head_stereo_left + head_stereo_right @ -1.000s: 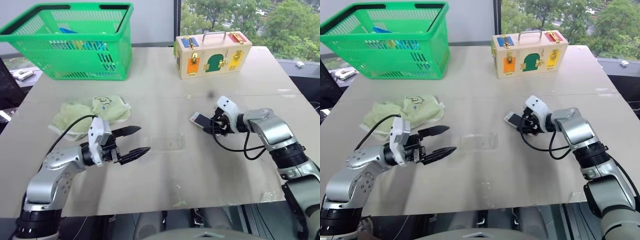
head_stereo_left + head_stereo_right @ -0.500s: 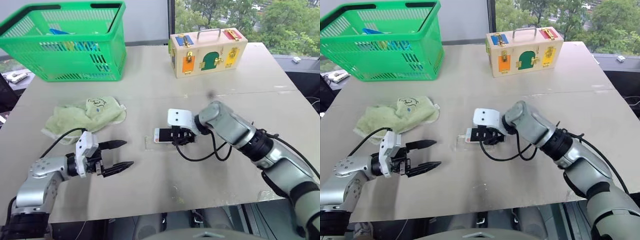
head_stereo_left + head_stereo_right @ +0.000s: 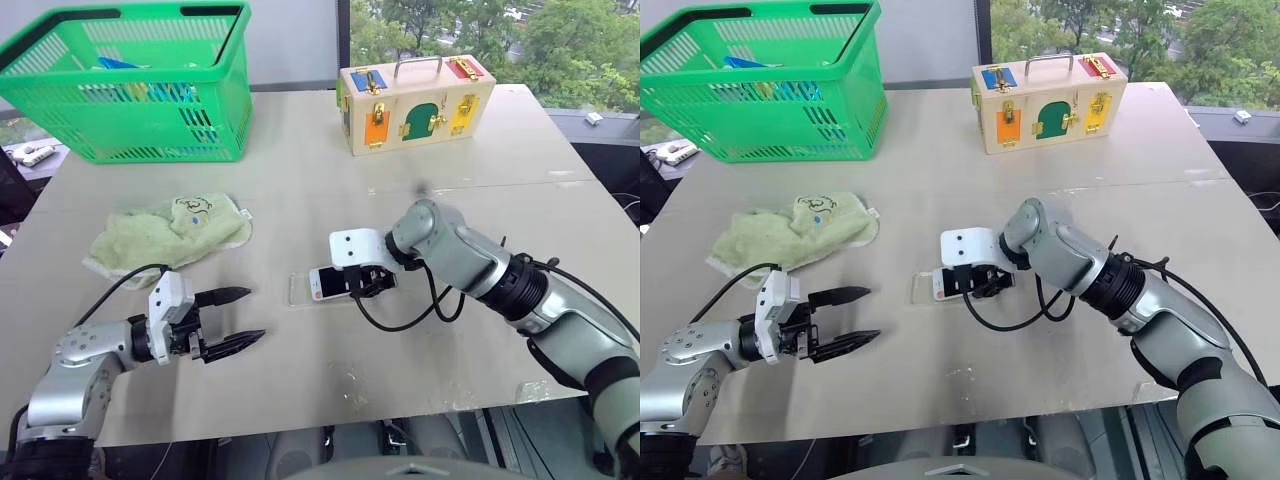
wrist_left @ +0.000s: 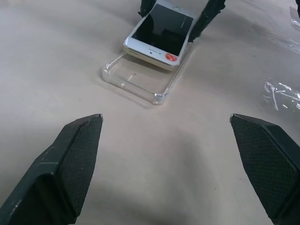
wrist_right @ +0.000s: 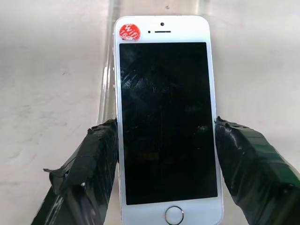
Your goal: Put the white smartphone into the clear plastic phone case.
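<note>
Right jaws: clamping on the long edges of the white smartphone (image 5: 165,122), one black finger (image 5: 89,164) pressing each side, screen facing up.
Right gripper (image 3: 362,284): pointing down and toward the robot's left, holding the phone over the middle of the table (image 3: 330,170).
White smartphone: sitting tilted, its end with the red round sticker (image 5: 127,31) reaching out over the clear plastic phone case (image 4: 140,82); from the left wrist view that end is hanging just above the case's floor, not lying flat inside the rim.
Clear plastic phone case: lying flat and open-side up on the table, partly under the phone, its uncovered end sticking out toward the robot's left.
Left jaws: standing wide apart, holding nothing.
Left gripper (image 3: 228,320): hovering near the front left part of the table, well apart from the case, its fingers pointing toward the case and phone.
Light green cloth (image 3: 170,232): lying crumpled on the table, behind the left gripper.
Green basket (image 3: 130,85): standing at the far left corner of the table, with some coloured items inside that are too hidden to tell.
Wooden lock box (image 3: 415,105): standing upright at the far side, carrying coloured panels, brass latches and a metal handle on top.
Crumpled clear wrapper (image 4: 281,93): lying on the table near the case, in the left wrist view.
</note>
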You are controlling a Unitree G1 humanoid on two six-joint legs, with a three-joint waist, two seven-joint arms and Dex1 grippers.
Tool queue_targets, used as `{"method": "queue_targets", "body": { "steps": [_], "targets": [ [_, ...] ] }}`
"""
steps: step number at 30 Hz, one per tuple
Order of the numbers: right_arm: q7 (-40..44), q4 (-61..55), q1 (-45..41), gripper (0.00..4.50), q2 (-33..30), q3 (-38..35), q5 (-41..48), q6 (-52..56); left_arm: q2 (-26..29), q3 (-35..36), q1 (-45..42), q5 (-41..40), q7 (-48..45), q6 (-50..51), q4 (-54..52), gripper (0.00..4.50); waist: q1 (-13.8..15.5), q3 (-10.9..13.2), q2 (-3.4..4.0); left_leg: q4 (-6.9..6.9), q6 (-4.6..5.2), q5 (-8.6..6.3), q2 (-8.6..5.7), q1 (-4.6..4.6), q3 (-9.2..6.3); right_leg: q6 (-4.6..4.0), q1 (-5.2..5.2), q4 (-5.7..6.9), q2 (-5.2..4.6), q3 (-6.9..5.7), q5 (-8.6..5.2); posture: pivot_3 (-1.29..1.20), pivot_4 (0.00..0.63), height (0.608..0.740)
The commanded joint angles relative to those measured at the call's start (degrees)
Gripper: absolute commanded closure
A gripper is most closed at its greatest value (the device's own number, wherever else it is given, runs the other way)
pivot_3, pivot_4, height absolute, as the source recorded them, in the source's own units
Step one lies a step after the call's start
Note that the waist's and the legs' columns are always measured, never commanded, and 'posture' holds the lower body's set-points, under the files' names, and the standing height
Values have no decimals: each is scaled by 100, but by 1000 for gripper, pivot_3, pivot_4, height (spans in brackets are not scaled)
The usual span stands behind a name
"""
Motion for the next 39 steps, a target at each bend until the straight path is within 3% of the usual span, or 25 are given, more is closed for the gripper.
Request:
{"method": "queue_targets", "body": {
  "steps": [1,6,7,9,19,23,27,30,37,39],
  "targets": [
    [116,32,13,1736,91,144,-126,-60,-34,73,-109,13,55,-111,-15,0,0,0,-1,0,0,0,0,0,0,0,0,0,0,0,0,0,150,740],
    [37,80,172,1736,313,-130,2,137,-81,48,-136,120,158,-172,19,0,-29,-3,-4,0,0,0,2,2,2,1,1,2,4,1,0,0,150,740],
    [79,24,189,713,325,-189,48,171,-86,42,-134,134,159,-180,25,0,-29,-3,-4,0,-1,0,3,3,2,1,0,3,3,-1,0,0,150,740],
    [73,-60,200,75,379,-349,126,251,-87,19,-149,153,165,-180,38,0,-23,0,-1,0,-1,1,4,3,0,0,0,3,3,-4,1,0,150,740],
    [-185,-946,208,75,451,-1718,1101,1301,-83,-305,-696,647,482,-196,421,0,14,9,-3,0,-1,0,-2,-6,0,-3,-1,-1,-3,-7,5,0,150,740],
    [-354,-1467,522,0,158,-2124,1417,1491,-86,-459,-870,750,436,-246,439,1206,14,11,-7,0,-1,0,-2,-8,0,-4,-2,-4,-6,-8,5,0,150,740],
    [-629,-1918,1054,0,-191,-2485,1610,1460,-50,-622,-1080,904,390,-325,548,3179,12,14,-10,-3,0,0,-2,-10,0,-4,-2,-6,-6,-9,4,0,150,740],
    [-871,-2213,1517,944,-486,-2735,1711,1548,0,-731,-1229,1040,362,-376,691,4500,9,17,-11,-3,0,0,-2,-10,0,-2,-2,-4,-5,-9,3,0,150,740],
    [-1459,-2304,2242,4298,-1019,-2720,1460,1191,57,-980,-1557,1324,234,-496,1124,4500,6,20,-13,-3,0,0,-2,-10,2,19,-3,-4,-2,-6,-9,0,150,740],
    [-1611,-2107,2275,4472,-997,-2540,1322,1001,49,-1067,-1609,1381,195,-531,1194,4500,5,20,-13,-2,0,0,-2,-9,3,20,-4,-4,-1,-6,-9,0,150,740]
  ]
}}
